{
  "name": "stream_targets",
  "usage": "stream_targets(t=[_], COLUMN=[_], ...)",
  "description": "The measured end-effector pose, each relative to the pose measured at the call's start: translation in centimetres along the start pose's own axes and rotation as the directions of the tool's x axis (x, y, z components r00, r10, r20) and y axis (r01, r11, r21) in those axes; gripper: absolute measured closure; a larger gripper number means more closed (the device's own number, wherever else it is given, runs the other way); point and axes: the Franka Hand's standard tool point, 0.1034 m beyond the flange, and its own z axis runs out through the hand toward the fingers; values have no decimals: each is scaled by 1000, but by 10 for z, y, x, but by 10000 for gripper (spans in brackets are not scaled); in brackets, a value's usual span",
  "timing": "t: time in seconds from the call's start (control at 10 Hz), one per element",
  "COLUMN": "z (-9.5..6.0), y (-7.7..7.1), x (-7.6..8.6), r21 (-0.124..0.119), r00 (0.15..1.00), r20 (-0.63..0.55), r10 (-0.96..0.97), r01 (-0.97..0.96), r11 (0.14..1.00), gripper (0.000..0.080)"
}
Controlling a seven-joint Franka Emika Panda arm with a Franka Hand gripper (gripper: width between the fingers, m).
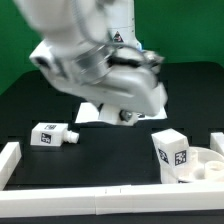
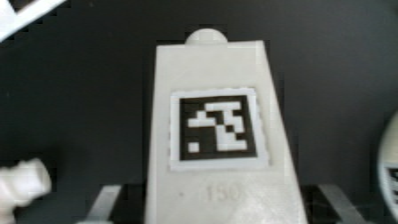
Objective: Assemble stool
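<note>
gripper (image 2: pixel 217 205) jaws pinch the held leg (image 2: pixel 217 110) of the white stool by its wide end. fingers (image 2: pixel 111 200) touch both sides, tag faces the wrist camera. flat leg (image 1: pixel 52 133) lies on the black table (image 1: pixel 110 150) at the exterior view's left. upright leg (image 1: pixel 172 152) stands touching the seat disc (image 1: pixel 198 168) at the right. border rail (image 1: pixel 100 196) in front.

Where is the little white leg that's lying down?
The lying leg rests on the black table at the exterior view's left, close to the border rail there, apart from the seat disc at the exterior view's right.
</note>
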Motion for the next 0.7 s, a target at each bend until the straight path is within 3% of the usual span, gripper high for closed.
stream_targets(t=[0.1, 0.2, 0.3, 0.4, 0.6, 0.7], z=[-16, -22, -10, -12, -11, -11], y=[-23, -38, -22, -27, -48, -69], x=[-6, -15, -17, -8, -10, -14], r21=[45, 77, 60, 85, 134, 139], r00=[994, 980, 980, 960, 916, 888], r20=[-112, -199, -199, -277, -400, -457], r10=[20, 3, -12, 30, 44, 59], r01=[-15, 13, 25, -7, 11, 6], r11=[999, 997, 998, 996, 991, 990], gripper=[465, 465, 465, 465, 465, 465])
